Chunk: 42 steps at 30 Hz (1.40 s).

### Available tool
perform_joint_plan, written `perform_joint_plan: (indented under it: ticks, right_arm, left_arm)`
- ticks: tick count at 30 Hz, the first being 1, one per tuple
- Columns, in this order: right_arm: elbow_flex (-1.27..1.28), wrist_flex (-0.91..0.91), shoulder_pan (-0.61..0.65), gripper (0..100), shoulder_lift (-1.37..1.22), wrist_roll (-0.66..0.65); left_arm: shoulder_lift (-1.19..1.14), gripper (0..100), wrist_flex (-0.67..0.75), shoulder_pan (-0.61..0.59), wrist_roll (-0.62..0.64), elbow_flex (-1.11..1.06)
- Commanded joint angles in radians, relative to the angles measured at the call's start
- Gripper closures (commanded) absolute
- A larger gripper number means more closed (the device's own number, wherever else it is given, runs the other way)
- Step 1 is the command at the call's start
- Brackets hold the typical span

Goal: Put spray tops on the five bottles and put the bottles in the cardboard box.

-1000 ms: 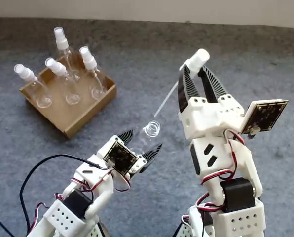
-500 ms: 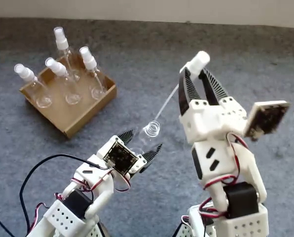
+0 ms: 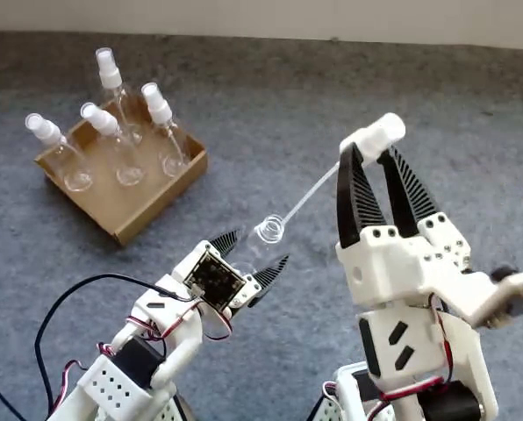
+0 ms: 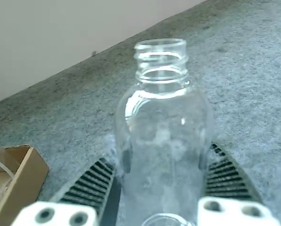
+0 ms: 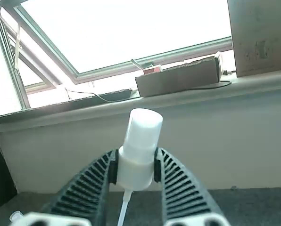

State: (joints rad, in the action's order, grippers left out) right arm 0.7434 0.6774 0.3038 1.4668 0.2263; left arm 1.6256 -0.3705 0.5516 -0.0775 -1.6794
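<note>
My left gripper (image 3: 250, 256) is shut on a clear open-necked bottle (image 4: 163, 141), held tilted with its threaded mouth (image 3: 270, 230) pointing up and away. My right gripper (image 3: 374, 151) is shut on a white spray top (image 5: 138, 149), raised to the right of the bottle. The top's thin clear tube (image 3: 311, 196) slants down to the bottle mouth, its tip at the rim. A cardboard box (image 3: 112, 203) at the far left holds several capped bottles (image 3: 160, 123) standing upright.
Grey carpet (image 3: 244, 114) covers the table between the box and the arms. A black cable (image 3: 60, 303) loops beside the left arm's base. The box corner (image 4: 15, 181) shows at the edge of the left wrist view.
My right arm has swung right and nearer the camera with the spray top, the tube tip staying by the bottle mouth. The left arm and bottle have not moved.
</note>
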Motion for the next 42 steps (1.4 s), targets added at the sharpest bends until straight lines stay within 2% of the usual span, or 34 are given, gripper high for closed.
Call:
perform_joint_plan:
  ticks: [1, 9, 19, 23, 31, 34, 38, 42]
  right_arm:
    - [-0.012, 0.005, 0.008, 99.3, 0.004, 0.003]
    - [0.097, -0.061, 0.079, 99.3, 0.005, 0.006]
    - [0.180, -0.059, 0.082, 99.3, 0.005, 0.006]
    - [0.220, 0.022, 0.087, 99.2, 0.005, 0.005]
    - [0.223, 0.094, 0.211, 99.2, 0.005, 0.003]
    - [0.219, 0.094, 0.180, 99.2, 0.005, -0.006]
    - [0.183, 0.061, 0.079, 99.2, 0.005, -0.123]
    - [0.096, 0.024, 0.053, 99.2, 0.005, -0.127]
  left_arm:
    - [0.021, 92, 0.002, 0.004, 0.008, -0.025]
    - [0.021, 92, 0.002, 0.004, 0.008, -0.025]
    - [0.021, 92, 0.002, 0.004, 0.008, -0.025]
    - [0.021, 92, 0.002, 0.004, 0.008, -0.025]
    - [0.021, 92, 0.002, 0.004, 0.008, -0.025]
    - [0.021, 92, 0.002, 0.004, 0.008, -0.025]
    - [0.021, 92, 0.000, 0.004, 0.008, -0.025]
    - [0.021, 92, 0.000, 0.004, 0.008, -0.025]
